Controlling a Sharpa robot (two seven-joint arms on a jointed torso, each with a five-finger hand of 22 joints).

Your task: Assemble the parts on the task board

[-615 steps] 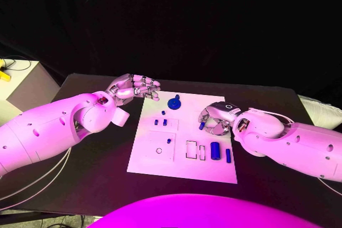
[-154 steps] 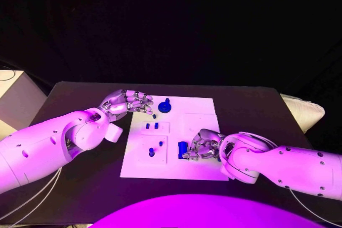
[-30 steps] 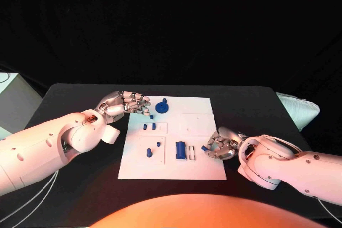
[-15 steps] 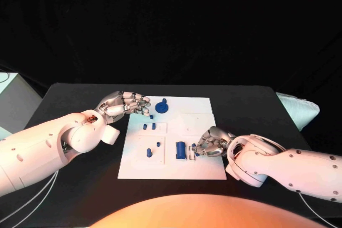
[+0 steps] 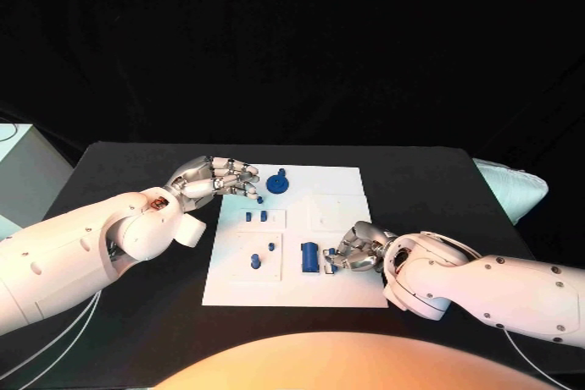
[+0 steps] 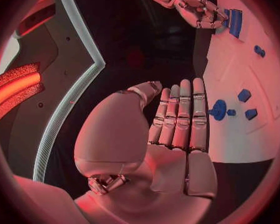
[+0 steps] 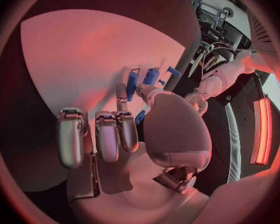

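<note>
While the right hand rests over the near right part of the white board, its fingers are curled together around a small blue peg, which is pinched at the fingertips just above the board surface. In the right wrist view the same hand shows the thumb and one finger closed on the small blue peg, with the other fingers bent alongside. The long axis of this peg cannot be told with certainty, since the fingers cover most of it. Just beside those fingertips, toward the robot's left, a larger blue block lies on the board with its long axis running away from the robot; between the block and the hand is a narrow white rectangular slot. Farther to the left of the hand, a short blue pin stands upright on a square white plate. Beyond that, two small blue pegs stand side by side near the board's middle.

At the far left corner of the board, well apart from the right hand, the left hand hovers with its fingers pressed together and curled, holding nothing; the left wrist view shows its fingers lying straight and side by side. Just beside those fingertips sits a round blue disc with a small stub pointing toward the far edge of the black table.
</note>
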